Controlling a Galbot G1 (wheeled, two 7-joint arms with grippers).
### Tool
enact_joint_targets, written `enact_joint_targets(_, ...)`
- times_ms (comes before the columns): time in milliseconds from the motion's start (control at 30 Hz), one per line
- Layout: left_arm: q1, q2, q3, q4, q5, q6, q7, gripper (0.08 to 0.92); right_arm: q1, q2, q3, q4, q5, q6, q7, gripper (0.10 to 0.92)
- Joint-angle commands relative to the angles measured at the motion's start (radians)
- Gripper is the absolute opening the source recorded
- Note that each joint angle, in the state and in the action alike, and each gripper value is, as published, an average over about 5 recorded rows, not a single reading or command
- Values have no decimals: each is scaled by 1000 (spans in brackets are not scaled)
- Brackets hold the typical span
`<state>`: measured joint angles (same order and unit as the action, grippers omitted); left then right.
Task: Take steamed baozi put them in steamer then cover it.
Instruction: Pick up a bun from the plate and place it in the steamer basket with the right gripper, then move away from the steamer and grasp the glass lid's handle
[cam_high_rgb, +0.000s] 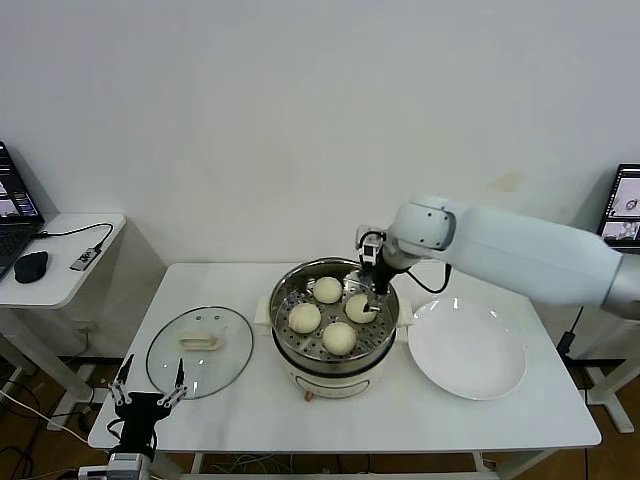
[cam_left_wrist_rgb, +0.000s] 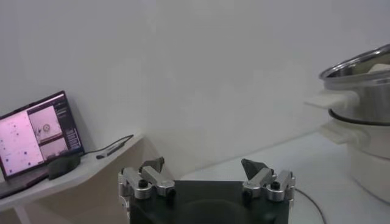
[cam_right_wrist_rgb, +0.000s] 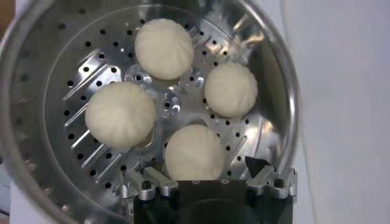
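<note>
— White wall behind, white table (cam_high_rgb: 250, 410) in front. What sits on it?

— At the middle, the steamer (cam_high_rgb: 288, 345), a shiny steel pot on a cream base. To the robot's left of it lies a glass lid (cam_high_rgb: 200, 352), flat on the table. To its right, a white plate (cam_high_rgb: 467, 348).

— And the baozi?

— All four steamed baozi (cam_high_rgb: 305, 317) rest on the perforated tray (cam_right_wrist_rgb: 79, 79) inside the steamer, set in a rough ring and apart from one another.

— Where is the right gripper (cam_high_rgb: 372, 292)?

— Over the steamer, reaching in above the bun (cam_right_wrist_rgb: 195, 153) on the right side of the tray. In the right wrist view that bun lies just ahead of the gripper, between the two spread fingers (cam_right_wrist_rgb: 152, 181). The fingers stand apart and clamp nothing.

— The left gripper (cam_high_rgb: 147, 393)?

— Raised above the table's front left corner, near the edge of the lid. Its fingers (cam_left_wrist_rgb: 149, 176) are also spread wide, with nothing between them. Beyond them is a side desk (cam_high_rgb: 60, 262) with a laptop (cam_left_wrist_rgb: 38, 133).
</note>
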<state>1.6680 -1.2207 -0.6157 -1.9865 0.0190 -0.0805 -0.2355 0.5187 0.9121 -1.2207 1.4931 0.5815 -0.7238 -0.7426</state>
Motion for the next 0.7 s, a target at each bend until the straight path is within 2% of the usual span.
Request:
enact_joint_targets(33,-2,-2,2,3,4,-12,-2,823,-45,-205,144,252,245,42,349,823)
enact_joint_targets(200,0,-5,0,1,8,-24,-2,823,-352,-363,399,378,218,239,572,823)
enact_joint_targets(400,2,-13,7,-2,16,-28,0,823,-935,-422,897,414,35,513,680,823)
enact_joint_targets(533,0,-20,13,-1,31,-42,1,823,-1349,-329,1289,406,-124,651,661,823)
enact_joint_targets(700,-4,-35,19,9,63,-78,2,823,-1649,-66,1657,396,-305,794,596,823)
